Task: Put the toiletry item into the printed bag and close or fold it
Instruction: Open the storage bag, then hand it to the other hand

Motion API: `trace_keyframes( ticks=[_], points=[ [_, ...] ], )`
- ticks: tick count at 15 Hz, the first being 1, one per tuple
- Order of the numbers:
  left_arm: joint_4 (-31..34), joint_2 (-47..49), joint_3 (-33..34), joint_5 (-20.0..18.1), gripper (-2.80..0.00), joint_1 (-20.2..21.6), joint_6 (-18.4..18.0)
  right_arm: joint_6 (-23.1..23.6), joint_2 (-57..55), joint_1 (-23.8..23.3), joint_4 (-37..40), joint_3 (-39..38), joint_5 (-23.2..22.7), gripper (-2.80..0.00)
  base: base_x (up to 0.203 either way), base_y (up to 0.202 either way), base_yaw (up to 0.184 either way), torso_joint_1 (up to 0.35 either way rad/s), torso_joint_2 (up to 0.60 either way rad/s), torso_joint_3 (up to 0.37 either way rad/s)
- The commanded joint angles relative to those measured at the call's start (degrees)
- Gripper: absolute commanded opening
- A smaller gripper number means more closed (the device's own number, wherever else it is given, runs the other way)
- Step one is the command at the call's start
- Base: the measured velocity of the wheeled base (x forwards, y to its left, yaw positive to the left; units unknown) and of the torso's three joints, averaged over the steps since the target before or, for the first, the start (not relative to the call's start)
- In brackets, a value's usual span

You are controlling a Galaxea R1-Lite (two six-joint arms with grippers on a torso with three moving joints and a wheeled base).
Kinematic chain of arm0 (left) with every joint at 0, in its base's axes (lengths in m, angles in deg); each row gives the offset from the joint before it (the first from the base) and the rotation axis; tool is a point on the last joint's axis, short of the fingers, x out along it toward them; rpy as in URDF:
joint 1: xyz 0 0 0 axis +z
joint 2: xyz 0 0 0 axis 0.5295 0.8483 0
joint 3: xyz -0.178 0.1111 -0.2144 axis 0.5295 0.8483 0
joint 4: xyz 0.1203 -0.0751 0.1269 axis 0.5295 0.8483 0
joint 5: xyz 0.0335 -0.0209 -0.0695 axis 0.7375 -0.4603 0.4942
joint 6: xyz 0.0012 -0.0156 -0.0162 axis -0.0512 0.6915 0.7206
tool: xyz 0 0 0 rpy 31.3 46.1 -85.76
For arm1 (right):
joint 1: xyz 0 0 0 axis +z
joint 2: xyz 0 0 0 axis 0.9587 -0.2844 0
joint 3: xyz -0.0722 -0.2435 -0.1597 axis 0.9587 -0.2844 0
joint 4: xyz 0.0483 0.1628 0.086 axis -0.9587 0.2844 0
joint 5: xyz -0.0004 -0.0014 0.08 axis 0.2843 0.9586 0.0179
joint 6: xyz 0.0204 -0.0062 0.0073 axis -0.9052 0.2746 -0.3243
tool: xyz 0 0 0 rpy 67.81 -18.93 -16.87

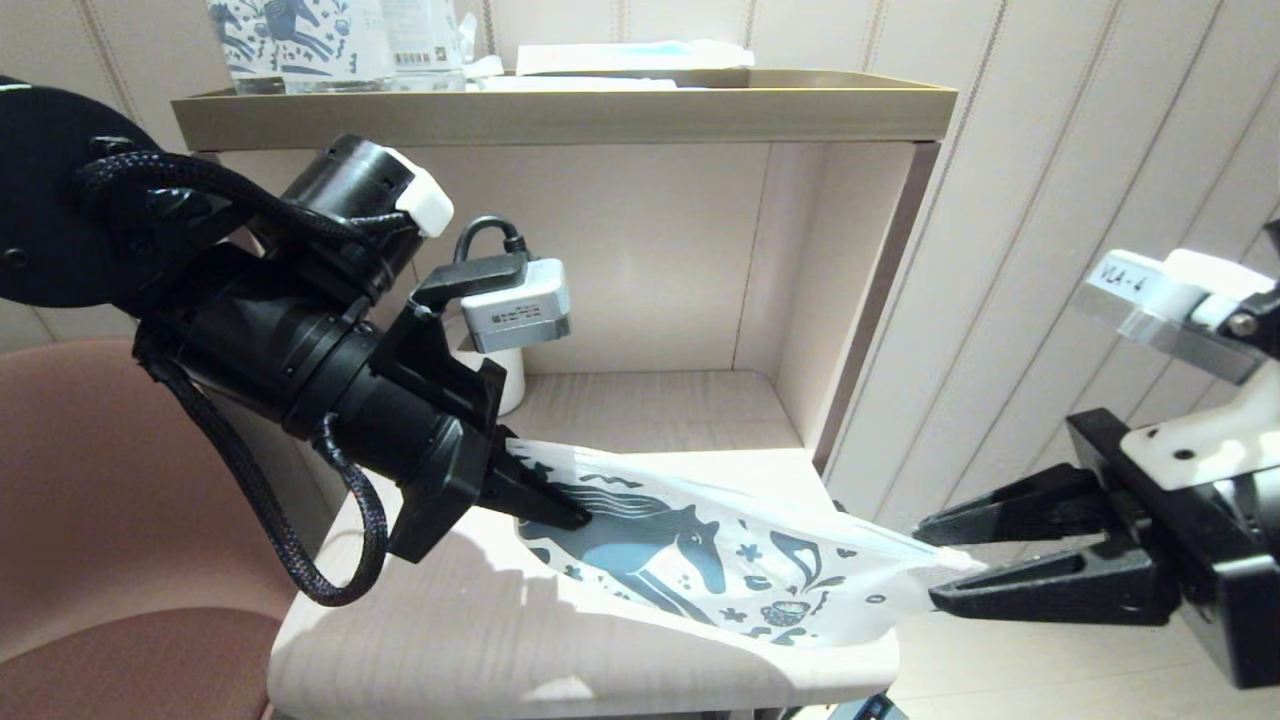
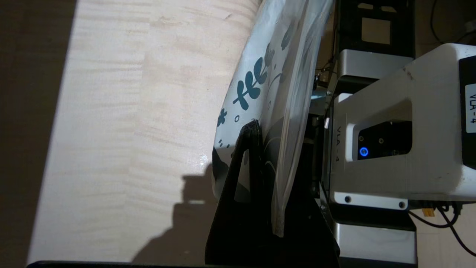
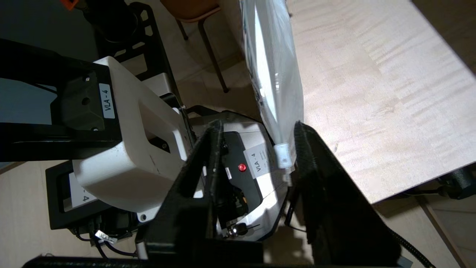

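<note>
left gripper [image 1: 560, 510] pinches the flat white horse-printed plastic zip pouch [image 1: 720, 570] above the pale wooden table [image 1: 450, 620]; right gripper [image 1: 945, 565] gapes around its slider end.

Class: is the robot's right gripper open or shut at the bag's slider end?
Open: the right gripper fingers stand apart around the white slider tab of the horse-printed plastic pouch.

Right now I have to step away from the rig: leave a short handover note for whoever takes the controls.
Left claw: shut on the printed bag at its near-left end, holding it above the table.
Right claw: open, fingers either side of the bag's far corner, where the white slider tab sits; no longer gripping.
Toiletry item: not visible; I cannot tell if it is inside the bag.
Left to do: check the item is in, back the right claw off, set the bag down.
</note>
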Motion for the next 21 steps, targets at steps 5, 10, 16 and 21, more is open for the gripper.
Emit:
trace_keyframes(
  ticks=[5, 10, 16, 21],
  points=[
    [0.2, -0.1, 0.7, -0.8, -2.8, 0.2, -0.2, 0.2, 0.3, -0.1, 0.2, -0.7, -0.3, 0.0, 0.0, 0.0, 0.0, 0.0, 0.0, 0.0],
    [0.2, -0.9, 1.8, -3.2, -2.8, 2.0, 0.0, -0.1, -0.1, -0.7, -2.8, -2.4, -1.8, 0.0, 0.0, 0.0, 0.0, 0.0, 0.0, 0.0],
    [0.1, -4.0, 5.8, -3.5, -2.8, 7.8, 0.0, -4.0, -0.1, -4.9, -4.8, -1.0, -1.8, 0.0, 0.0, 0.0, 0.0, 0.0, 0.0, 0.0],
    [0.1, -6.8, 8.0, -9.1, -2.8, 12.5, 0.0, -5.8, -0.2, -5.4, -4.8, -0.8, -2.0, 0.0, 0.0, 0.0, 0.0, 0.0, 0.0, 0.0]
  ],
)
